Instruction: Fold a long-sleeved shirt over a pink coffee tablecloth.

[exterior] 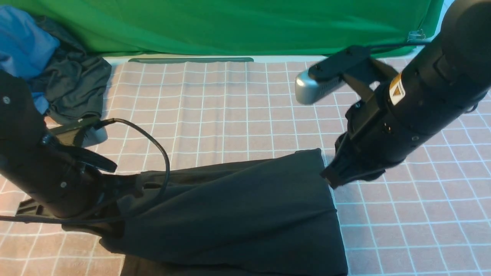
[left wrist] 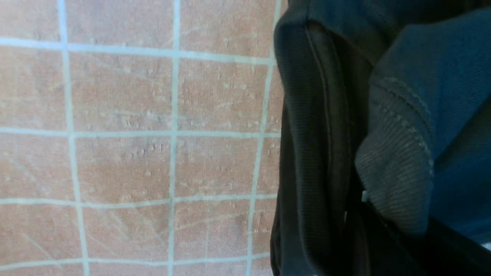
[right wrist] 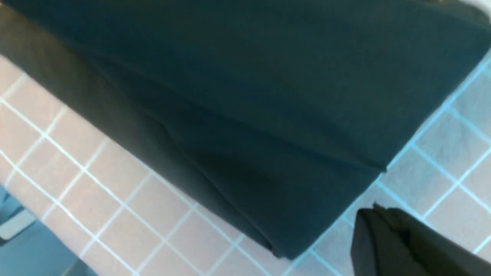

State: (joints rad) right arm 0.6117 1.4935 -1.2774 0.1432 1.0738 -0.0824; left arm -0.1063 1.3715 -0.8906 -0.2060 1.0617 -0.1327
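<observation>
The black long-sleeved shirt (exterior: 238,214) lies folded into a broad band low in the front view, on the pink coffee tablecloth (exterior: 230,107) with its white grid. My left gripper (exterior: 132,188) sits at the shirt's left end, shut on bunched fabric. The left wrist view shows a ribbed hem (left wrist: 318,134) and a ribbed cuff (left wrist: 395,172) crowded at the jaws, with the tablecloth (left wrist: 153,153) beside them. My right gripper (exterior: 330,179) hovers just off the shirt's far right corner, shut and empty. In the right wrist view its tip (right wrist: 374,214) is apart from the shirt (right wrist: 249,96).
A bright green cloth (exterior: 230,27) hangs across the back. A blue garment (exterior: 23,42) and a dark grey one (exterior: 73,84) are bunched at the far left. The left arm's cable (exterior: 161,149) loops above the shirt.
</observation>
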